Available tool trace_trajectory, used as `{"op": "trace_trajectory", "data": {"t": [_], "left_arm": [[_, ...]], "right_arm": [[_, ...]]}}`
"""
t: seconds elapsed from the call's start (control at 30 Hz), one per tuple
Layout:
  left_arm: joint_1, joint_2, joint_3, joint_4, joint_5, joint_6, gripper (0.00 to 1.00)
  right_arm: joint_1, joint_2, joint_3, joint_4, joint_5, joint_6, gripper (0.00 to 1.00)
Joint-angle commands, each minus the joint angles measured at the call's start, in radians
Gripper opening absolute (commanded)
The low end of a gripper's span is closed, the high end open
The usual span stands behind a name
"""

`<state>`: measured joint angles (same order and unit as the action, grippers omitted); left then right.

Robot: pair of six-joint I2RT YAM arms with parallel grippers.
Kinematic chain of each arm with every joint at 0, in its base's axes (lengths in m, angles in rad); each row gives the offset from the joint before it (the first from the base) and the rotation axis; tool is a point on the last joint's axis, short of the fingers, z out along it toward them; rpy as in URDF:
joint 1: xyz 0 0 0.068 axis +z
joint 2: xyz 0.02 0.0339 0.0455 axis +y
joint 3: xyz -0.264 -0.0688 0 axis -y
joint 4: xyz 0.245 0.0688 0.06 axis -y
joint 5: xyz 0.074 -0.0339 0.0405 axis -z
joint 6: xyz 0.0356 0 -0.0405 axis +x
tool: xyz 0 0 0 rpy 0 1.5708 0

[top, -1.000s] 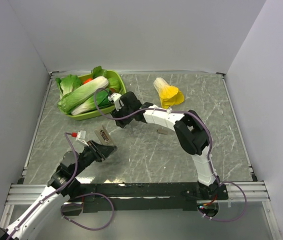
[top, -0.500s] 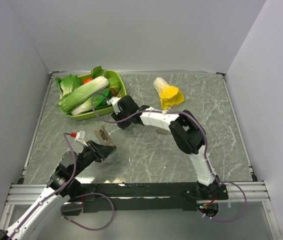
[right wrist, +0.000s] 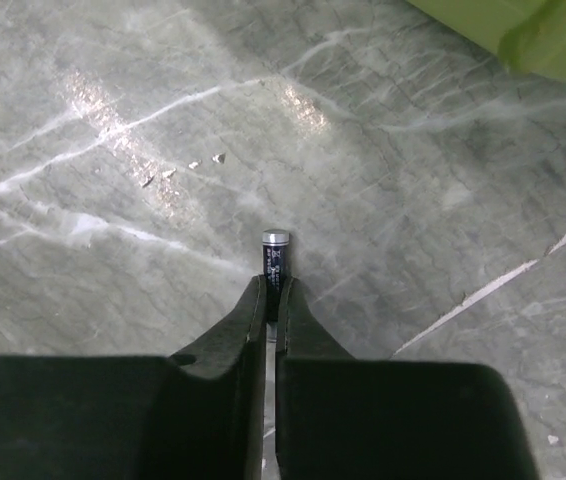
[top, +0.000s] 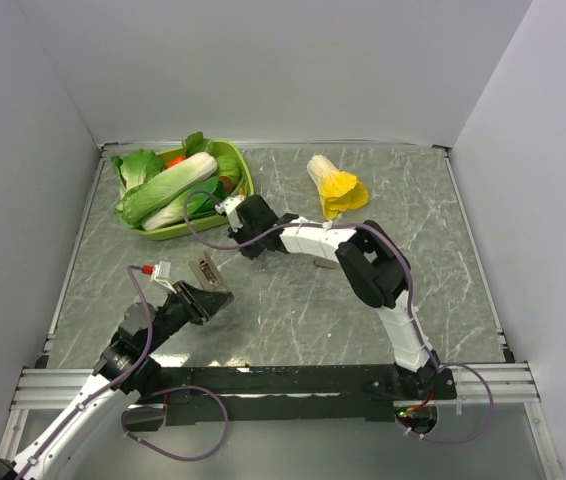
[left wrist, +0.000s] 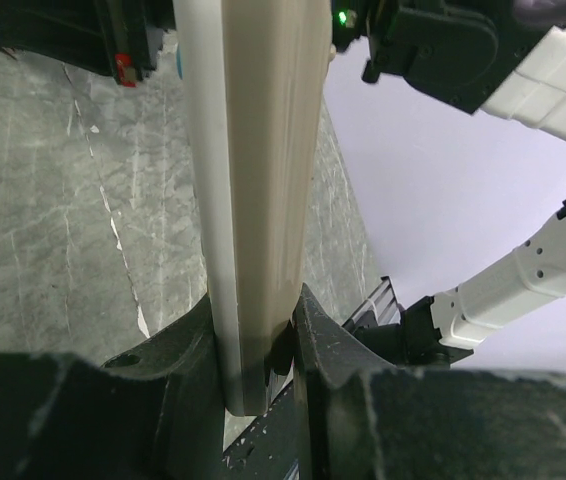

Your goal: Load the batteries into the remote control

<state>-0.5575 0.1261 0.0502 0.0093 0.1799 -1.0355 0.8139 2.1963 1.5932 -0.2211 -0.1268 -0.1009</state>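
Black battery (right wrist: pixel 275 258) in right pincer (right wrist: pixel 271 292)

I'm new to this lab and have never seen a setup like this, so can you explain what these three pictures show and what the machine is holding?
This is a robot with a left arm and a right arm, both bolted to a marbled grey table. One picture looks down from above and behind the arms. The other two come from a camera on each wrist. The left gripper is shut on the remote control. The right gripper pinches a small dark battery, close to a green basket of toy vegetables. A yellow toy cabbage lies farther back on the table.
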Motion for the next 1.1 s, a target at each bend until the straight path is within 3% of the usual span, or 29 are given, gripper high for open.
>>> {"op": "trace_trajectory", "data": {"t": [0.0,0.23,0.37,0.5,0.67,1.07], "left_arm": [[0.005,-0.006,0.039,0.023,0.015,0.014,0.01],[0.005,0.017,0.022,0.089,0.029,0.002,0.01],[0.005,0.03,0.023,0.11,0.036,0.003,0.01],[0.004,0.024,0.022,0.115,0.035,0.003,0.01],[0.004,0.014,0.017,0.113,0.035,-0.003,0.01],[0.004,-0.011,0.033,0.08,0.033,-0.001,0.01]], "right_arm": [[0.001,-0.139,-0.114,0.012,0.055,0.012,0.0],[-0.001,-0.432,-0.46,0.031,0.125,0.098,0.0],[0.001,-0.573,-0.611,0.006,0.157,0.226,0.0],[0.001,-0.667,-0.778,0.02,0.187,0.334,0.0],[-0.002,-0.727,-0.863,0.031,0.228,0.414,0.02],[0.01,-0.759,-0.915,0.006,0.216,0.472,0.4]]}}
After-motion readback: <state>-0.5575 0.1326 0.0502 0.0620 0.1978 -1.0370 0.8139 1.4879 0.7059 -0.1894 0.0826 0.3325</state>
